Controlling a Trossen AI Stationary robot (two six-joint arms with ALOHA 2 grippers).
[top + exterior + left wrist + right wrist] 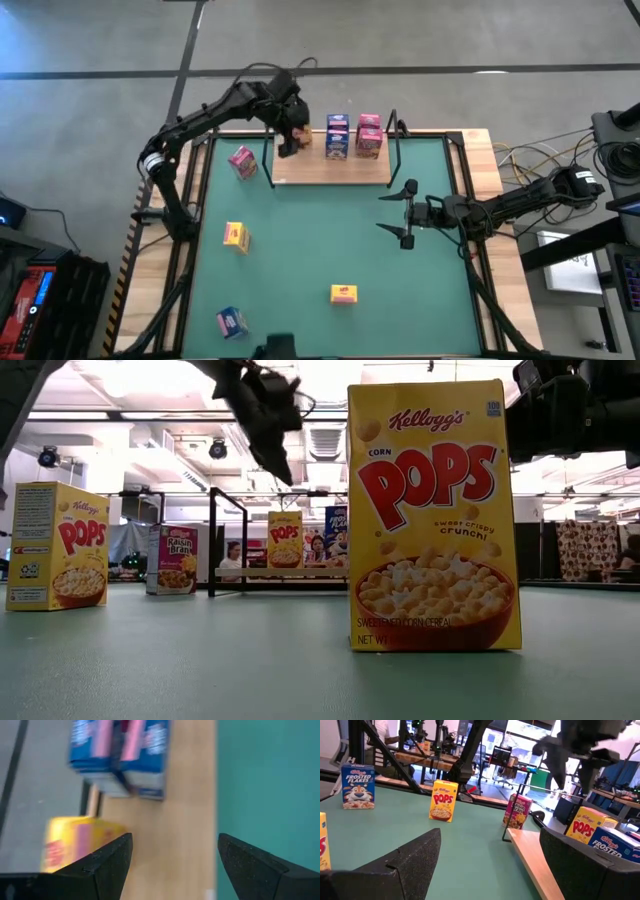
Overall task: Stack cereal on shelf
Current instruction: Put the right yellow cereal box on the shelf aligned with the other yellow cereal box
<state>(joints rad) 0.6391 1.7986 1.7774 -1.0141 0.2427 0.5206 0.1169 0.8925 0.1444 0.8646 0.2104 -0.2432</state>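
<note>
Dark left gripper (291,139) open above shelf (335,172), beside yellow box (75,843).

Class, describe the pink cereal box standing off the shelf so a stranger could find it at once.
Start at the light-wood shelf board along the green table mat's far edge. Just past its left end, on the mat, stands a small pink cardboard cereal box. The other pink boxes sit on the board; nearby mat boxes are yellow.

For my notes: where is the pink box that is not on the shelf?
In the high view, the pink box stands on the green mat's far left corner, just left of the shelf, below the left arm.
</note>
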